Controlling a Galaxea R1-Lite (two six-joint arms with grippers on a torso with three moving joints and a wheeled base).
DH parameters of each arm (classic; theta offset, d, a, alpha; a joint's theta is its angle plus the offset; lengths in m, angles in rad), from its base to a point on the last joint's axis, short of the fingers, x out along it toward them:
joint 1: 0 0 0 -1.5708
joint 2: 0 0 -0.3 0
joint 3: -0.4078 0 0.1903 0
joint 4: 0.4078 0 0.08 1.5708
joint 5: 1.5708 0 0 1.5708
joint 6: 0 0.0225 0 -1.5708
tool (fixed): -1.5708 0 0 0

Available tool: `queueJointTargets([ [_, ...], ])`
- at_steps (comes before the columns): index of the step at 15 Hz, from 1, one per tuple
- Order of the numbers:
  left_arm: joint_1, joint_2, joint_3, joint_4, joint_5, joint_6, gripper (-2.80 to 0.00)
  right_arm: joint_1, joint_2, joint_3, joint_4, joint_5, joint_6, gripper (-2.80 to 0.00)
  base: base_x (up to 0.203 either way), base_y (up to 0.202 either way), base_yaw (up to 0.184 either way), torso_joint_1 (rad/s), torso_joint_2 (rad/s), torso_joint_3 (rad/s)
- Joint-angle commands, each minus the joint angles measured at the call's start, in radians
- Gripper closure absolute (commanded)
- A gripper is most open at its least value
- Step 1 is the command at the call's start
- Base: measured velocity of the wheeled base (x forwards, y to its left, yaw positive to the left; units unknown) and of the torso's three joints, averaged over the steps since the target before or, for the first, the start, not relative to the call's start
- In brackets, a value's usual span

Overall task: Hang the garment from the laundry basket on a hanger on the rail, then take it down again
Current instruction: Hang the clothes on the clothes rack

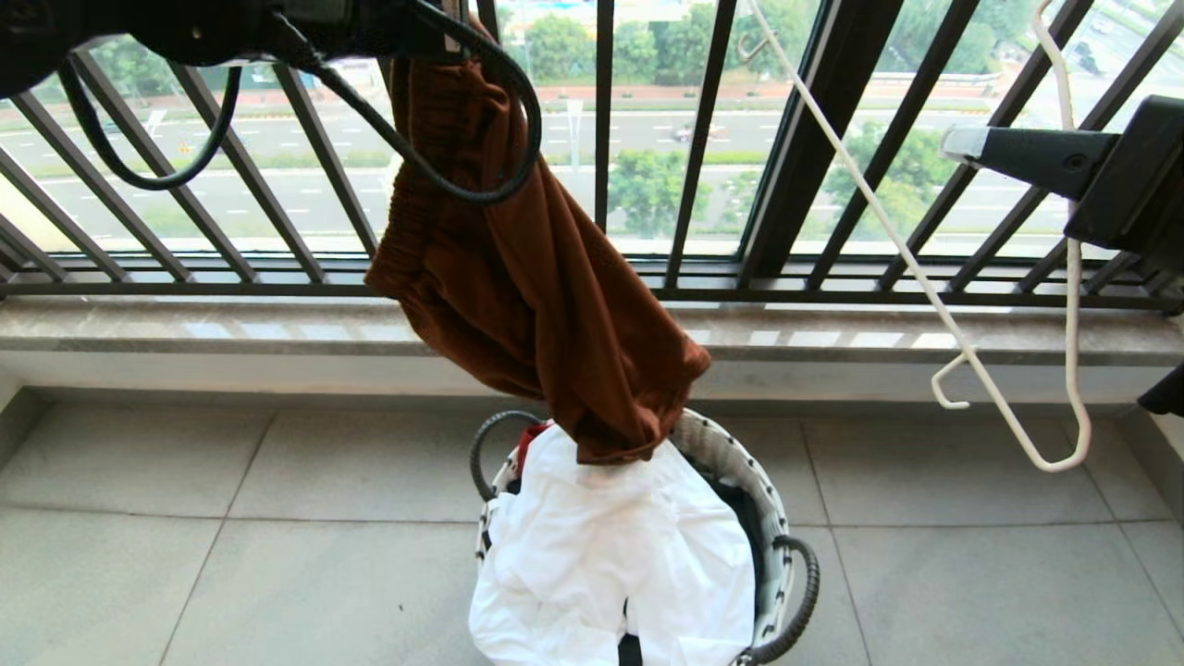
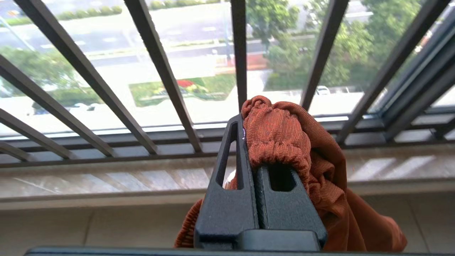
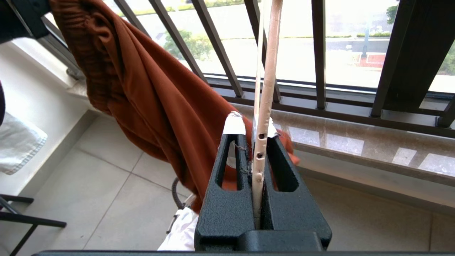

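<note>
- Laundry basket (image 1: 777, 518) on the floor tiles (image 1: 277, 555), nearest the robot, w/ white cloth (image 1: 610, 555) spilling over its rim.
- Shorts (image 1: 527, 296) hang above it; lower hem just brushes the white cloth, rest clear of the basket.
- Left gripper (image 2: 254, 153), up top left in head view, is pinching the gathered waistband; jaws pressed tight on the fabric.
- Right gripper (image 3: 254, 131), at the right, is clamped on the thin white hanger (image 1: 925, 277), which dangles tilted w/ its hook up toward the window.
- Shorts & hanger apart, not yet joined.
- Handling, my guess: fabric soft, light, limp, so it drapes & swings, no stiffness to push with. Waistband is the thickest, least slippery hold; best kept there.
- Hanger is stiff but thin, could twist in the grip.
- Farthest: stone sill (image 1: 185, 328), black railing (image 1: 601, 139), street beyond.
</note>
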Motion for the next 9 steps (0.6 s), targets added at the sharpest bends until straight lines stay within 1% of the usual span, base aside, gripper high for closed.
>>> queueJointTargets([
  [1, -0.006, 0.004, 0.000, -0.103, 0.057, 0.069, 0.00, 0.001, -0.011, 0.000, -0.002, 0.001, 0.001, 0.00, 0.000, 0.000, 0.000, 0.000, 0.00, 0.000],
  [3, -0.011, 0.007, 0.000, -0.164, 0.092, 0.122, 0.00, 0.000, -0.012, 0.000, -0.002, 0.001, 0.001, 0.00, 0.000, 0.000, 0.000, 0.000, 0.00, 0.000],
  [4, -0.016, 0.012, 0.000, -0.196, 0.109, 0.133, 0.00, 0.000, -0.012, 0.000, -0.002, 0.001, 0.001, 0.00, 0.000, 0.000, 0.000, 0.000, 0.00, 0.000],
  [5, -0.019, 0.016, -0.001, -0.217, 0.139, 0.141, 0.00, 0.001, -0.012, 0.000, -0.002, 0.001, 0.001, 0.00, 0.000, 0.000, 0.000, 0.000, 0.00, 0.000],
  [7, -0.039, 0.018, -0.001, -0.259, 0.177, 0.148, 0.00, 0.001, -0.017, 0.000, -0.001, 0.001, 0.001, 0.00, 0.000, 0.000, 0.000, 0.000, 0.00, 0.000],
  [9, -0.041, 0.039, 0.000, -0.277, 0.212, 0.150, 0.00, 0.022, -0.023, 0.001, 0.013, 0.002, 0.001, 0.00, 0.000, 0.000, 0.000, 0.000, 0.00, 0.000],
])
